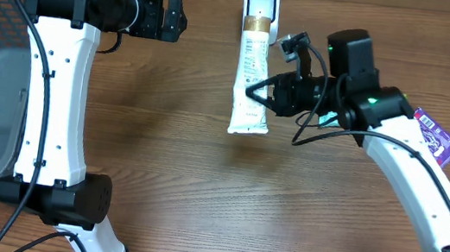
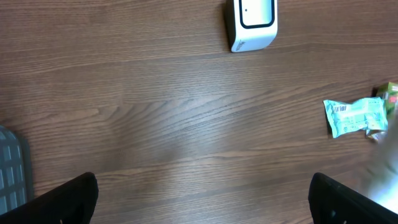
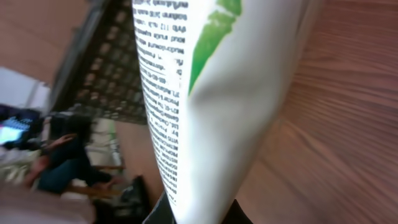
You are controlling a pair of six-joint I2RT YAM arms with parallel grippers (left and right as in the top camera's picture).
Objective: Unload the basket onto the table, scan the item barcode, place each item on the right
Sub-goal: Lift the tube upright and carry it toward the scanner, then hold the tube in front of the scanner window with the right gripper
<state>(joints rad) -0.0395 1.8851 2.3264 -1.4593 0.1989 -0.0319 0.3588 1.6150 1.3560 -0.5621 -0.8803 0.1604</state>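
Clamping shut on the white tube (image 1: 252,77) with the right gripper (image 1: 257,92), at the tube's lower right edge. Holds the tube lengthwise, cap end toward the scanner (image 1: 261,3). Reaches in from the right, elbow bent. Spreads the left gripper (image 1: 172,16) wide, empty, well left of the scanner.

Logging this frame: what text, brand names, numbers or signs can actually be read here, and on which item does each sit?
Nothing can be read as words.
On the white tube: columns of black print, too blurred to read.
On the purple packet: a white label, too small to read.
On the green-and-white packet: print too small to read.
On the scanner: small lettering, too small to read.
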